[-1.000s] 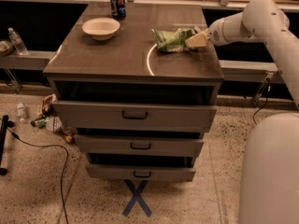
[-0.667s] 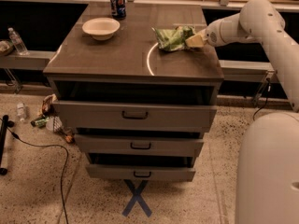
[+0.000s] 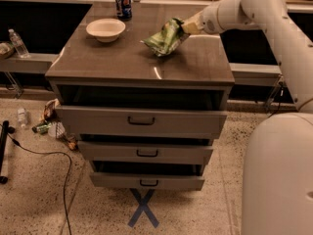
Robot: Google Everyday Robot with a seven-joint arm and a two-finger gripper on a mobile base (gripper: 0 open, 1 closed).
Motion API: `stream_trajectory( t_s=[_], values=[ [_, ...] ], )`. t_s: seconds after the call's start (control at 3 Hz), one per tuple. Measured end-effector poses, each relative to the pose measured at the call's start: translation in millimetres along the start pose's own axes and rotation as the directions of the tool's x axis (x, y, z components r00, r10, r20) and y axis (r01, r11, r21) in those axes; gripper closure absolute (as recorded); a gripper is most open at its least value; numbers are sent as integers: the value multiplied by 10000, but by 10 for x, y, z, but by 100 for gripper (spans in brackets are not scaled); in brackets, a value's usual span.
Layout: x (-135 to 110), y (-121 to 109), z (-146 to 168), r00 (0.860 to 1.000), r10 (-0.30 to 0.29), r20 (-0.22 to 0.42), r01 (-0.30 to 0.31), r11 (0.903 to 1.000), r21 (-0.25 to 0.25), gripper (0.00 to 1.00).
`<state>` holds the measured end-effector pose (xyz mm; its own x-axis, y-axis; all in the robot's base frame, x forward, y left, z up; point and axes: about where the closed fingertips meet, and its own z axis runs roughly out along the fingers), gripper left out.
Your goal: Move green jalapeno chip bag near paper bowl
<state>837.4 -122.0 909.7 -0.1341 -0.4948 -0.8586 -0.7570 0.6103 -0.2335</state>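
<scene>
Water bottle [image 3: 18, 43]: upright on the low ledge at far left, apart from the cabinet.
Floor litter [image 3: 50, 121]: small bottle and scraps heaped by the cabinet's lower left corner; a dark cable [image 3: 65, 180] trails from there across the speckled floor.
Cabinet [image 3: 122, 65]: brown top, three handled drawers beneath, a dark gap above each front.
Paper bowl [image 3: 105, 29]: off-white, upright, rear left of the cabinet top.
Blue soda can [image 3: 123, 3]: upright at the rear edge, just behind and right of the bowl.
Green jalapeno chip bag [image 3: 166, 37]: right of the bowl and apart from it, tilted, upper right end raised; whether its lower left corner touches the top cannot be told.
Gripper [image 3: 188, 27]: over the rear right of the cabinet top, clamped on the bag's raised end.
Arm [image 3: 264, 18]: white, reaching in from the right.
Blue tape cross [image 3: 143, 208]: on the floor before the lowest drawer.
Robot base [image 3: 279, 180]: white, lower right corner
</scene>
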Motion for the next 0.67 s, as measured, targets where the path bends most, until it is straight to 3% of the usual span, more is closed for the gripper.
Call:
stream_trajectory(
  t_s=[0.33, 0.67],
  values=[
    [-247, 175, 203, 9985, -497, 218, 505, 9980, -383, 100],
    [-404, 284, 414, 9974, -637, 339, 655, 9962, -580, 100]
  ],
)
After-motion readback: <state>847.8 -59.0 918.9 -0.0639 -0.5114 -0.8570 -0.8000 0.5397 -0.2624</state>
